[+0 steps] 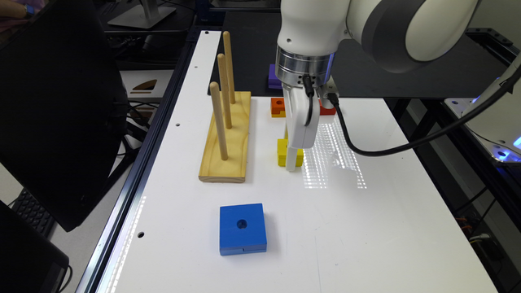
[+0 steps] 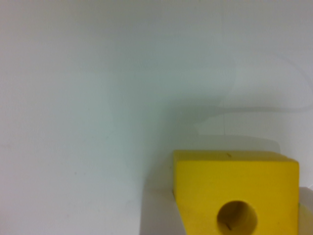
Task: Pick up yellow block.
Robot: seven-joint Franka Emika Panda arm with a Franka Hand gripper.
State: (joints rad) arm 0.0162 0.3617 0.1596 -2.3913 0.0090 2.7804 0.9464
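Yellow block (image 1: 282,152) on white table (image 1: 366,211), at 3 o'clock from pale wooden peg base (image 1: 228,142), largely covered by white gripper (image 1: 292,165) lowered right at it. Touching or merely in front: cannot tell. Finger spread likewise impossible to judge. Close up in wrist view, block (image 2: 234,188) cut off by picture edge, round hole partly visible. Blue block (image 1: 242,228) at 7 o'clock, well apart. Orange-topped block (image 1: 278,106) at 12 o'clock, half hidden behind gripper.
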